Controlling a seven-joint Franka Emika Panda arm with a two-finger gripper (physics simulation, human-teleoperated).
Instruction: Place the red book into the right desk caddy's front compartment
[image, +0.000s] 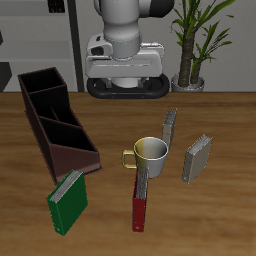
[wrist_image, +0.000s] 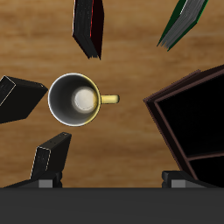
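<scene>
The red book (image: 140, 199) is a thin hardcover slab with a darker edge, standing on its edge on the wooden desk (image: 220, 215). Its long axis runs from the desk's front edge back toward the mug (image: 150, 152), and its far end is just beside the mug's base. In the wrist view the red book (wrist_image: 90, 26) shows dark page edges and a red cover, tilted a little.

The mug is round, pale inside, with a yellow handle (wrist_image: 108, 99). The caddy (image: 55, 120) is a long, open-topped, dark maroon box with slanted walls and inner dividers; it lies well apart from the red book, across the mug from the grey books. A green book (image: 69, 200) leans just off its near end. Two grey hardcover books (image: 197, 158) stand upright beyond the mug.

The gripper (wrist_image: 112, 179) hangs high up, well behind the mug toward the robot's side; only the bases of the jaws show, set well apart, pinching nothing.
</scene>
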